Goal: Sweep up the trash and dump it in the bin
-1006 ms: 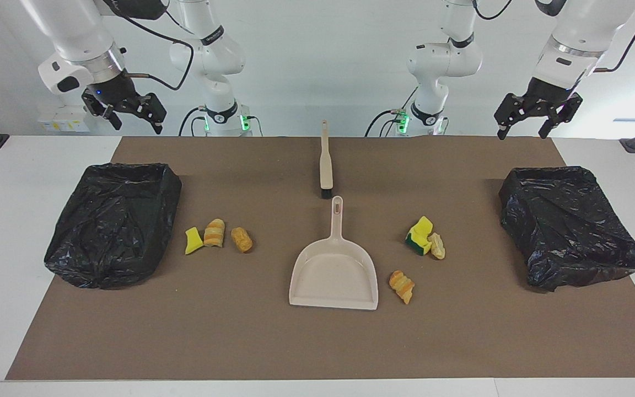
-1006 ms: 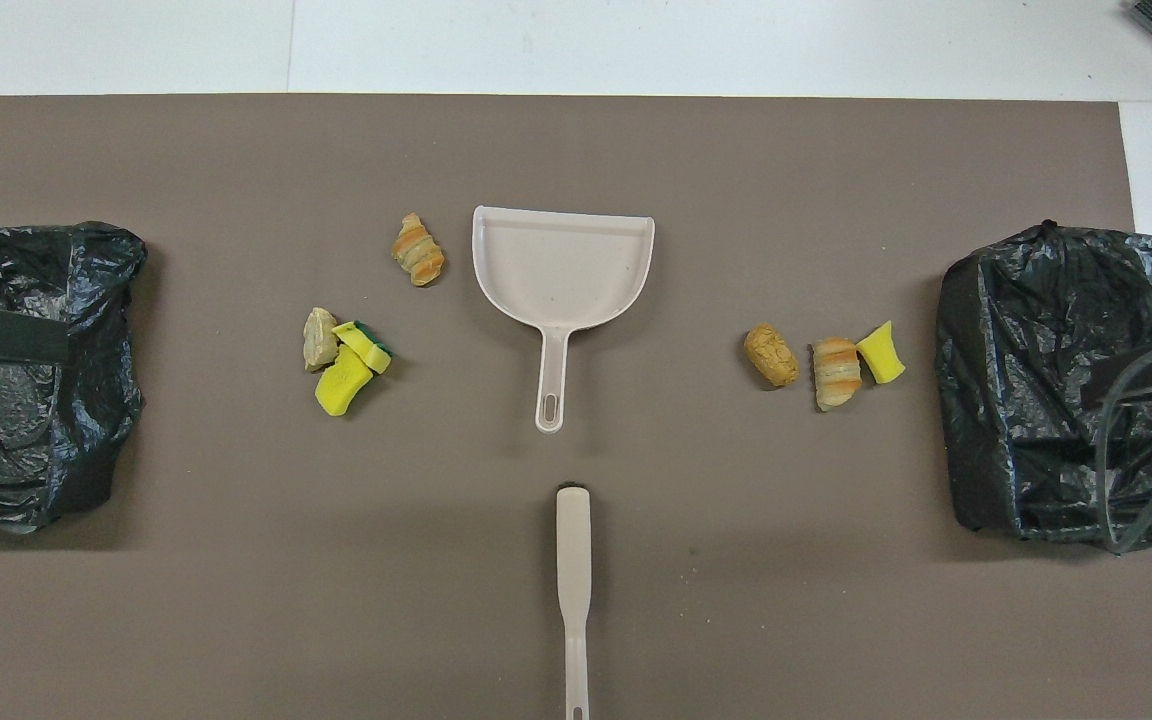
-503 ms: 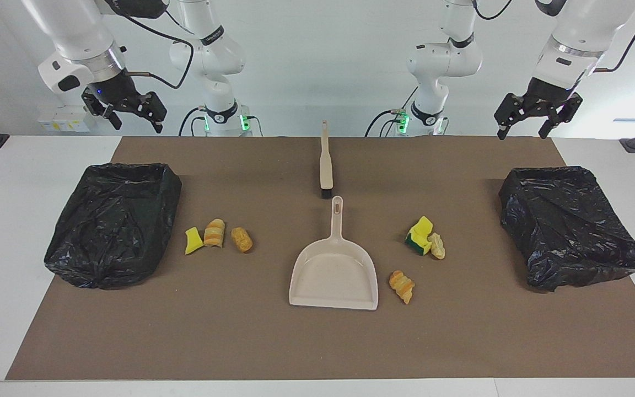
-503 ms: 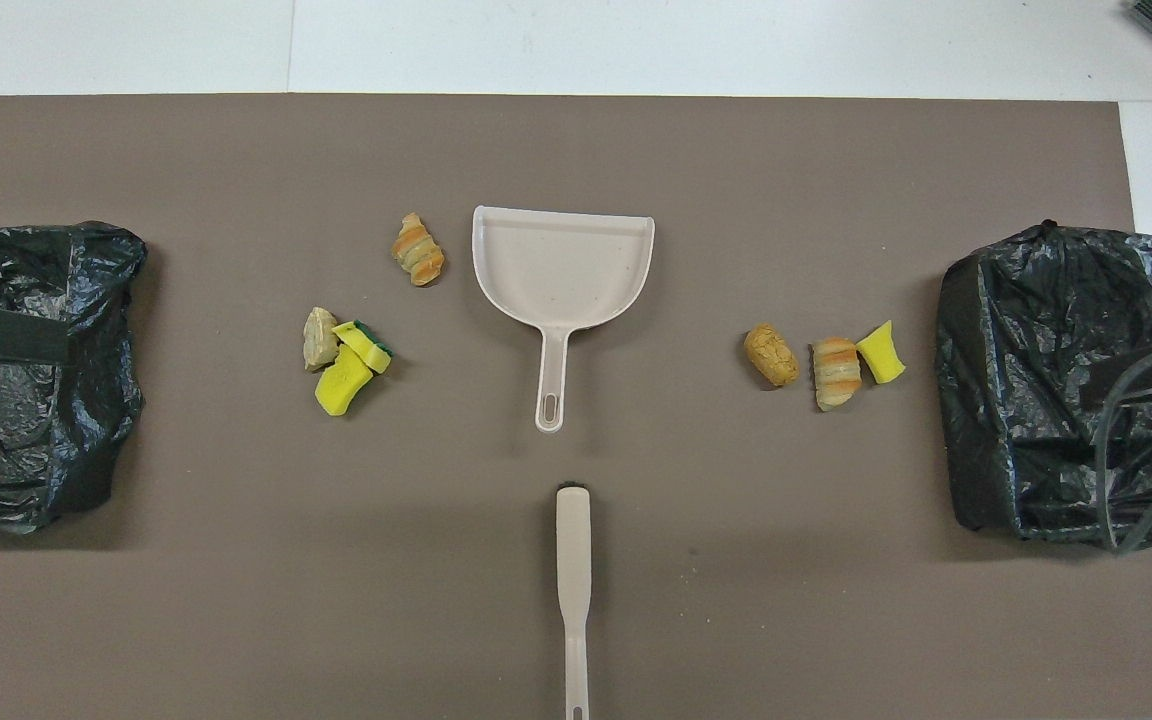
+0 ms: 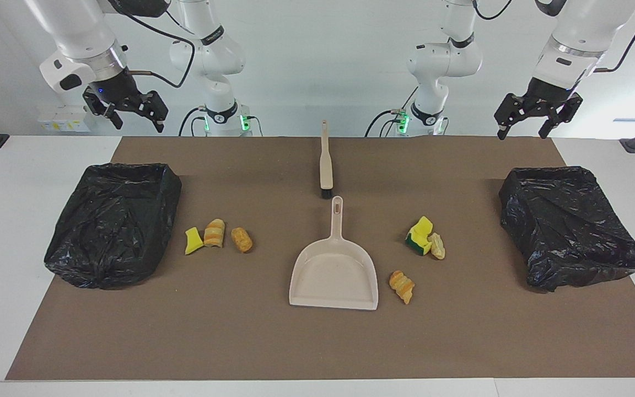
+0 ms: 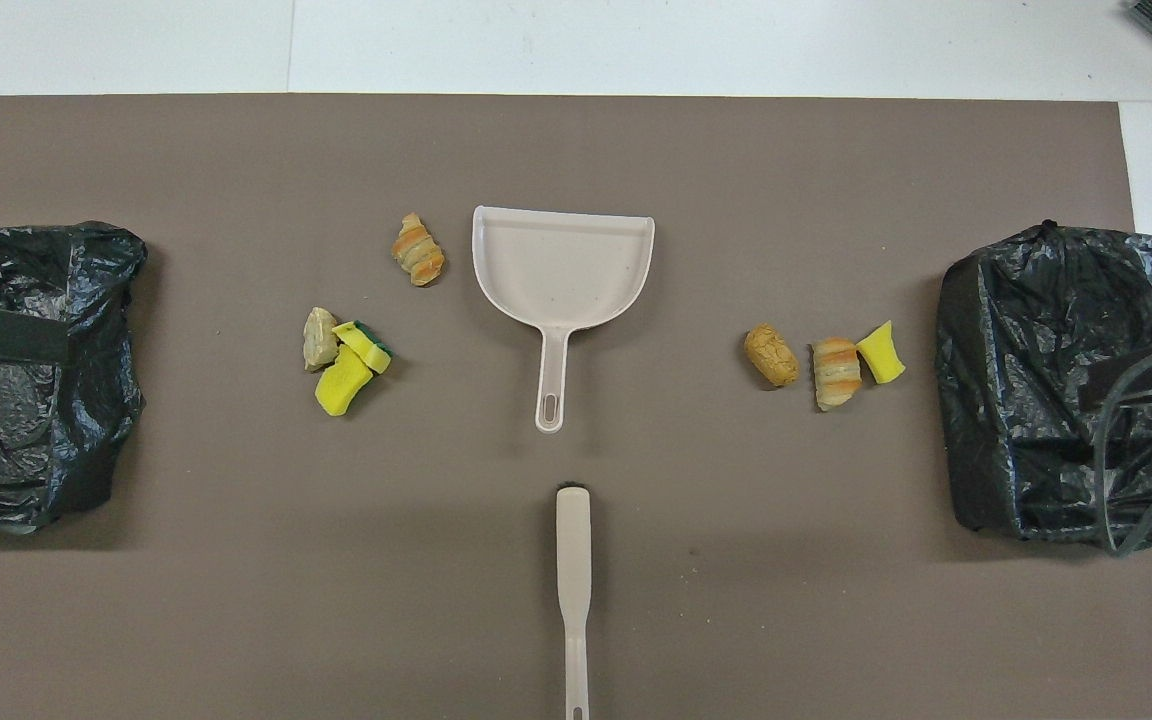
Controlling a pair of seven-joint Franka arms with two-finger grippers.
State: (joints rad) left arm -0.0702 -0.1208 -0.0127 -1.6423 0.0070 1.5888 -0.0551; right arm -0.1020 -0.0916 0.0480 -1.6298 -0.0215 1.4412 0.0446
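Observation:
Three trash scraps lie beside the bin at the right arm's end: a yellow sponge chunk (image 5: 192, 241), a ridged bread-like lump (image 5: 214, 233) and an orange lump (image 5: 241, 239). Toward the left arm's end lie a green-sided yellow sponge (image 5: 420, 231), a tan lump (image 5: 437, 246) and a ridged lump (image 5: 402, 285) beside the dustpan. My right gripper (image 5: 137, 124) hangs open and empty in the air above the bin at the right arm's end. My left gripper (image 5: 522, 131) hangs open and empty at the other end.
A beige dustpan (image 5: 334, 270) lies mid-table, its handle pointing at the robots. A beige brush (image 5: 326, 162) lies nearer to the robots, in line with it. Black bag-lined bins stand at the right arm's end (image 5: 113, 220) and the left arm's end (image 5: 568, 223).
My right gripper has barely moved. The left arm and everything on the table are as before.

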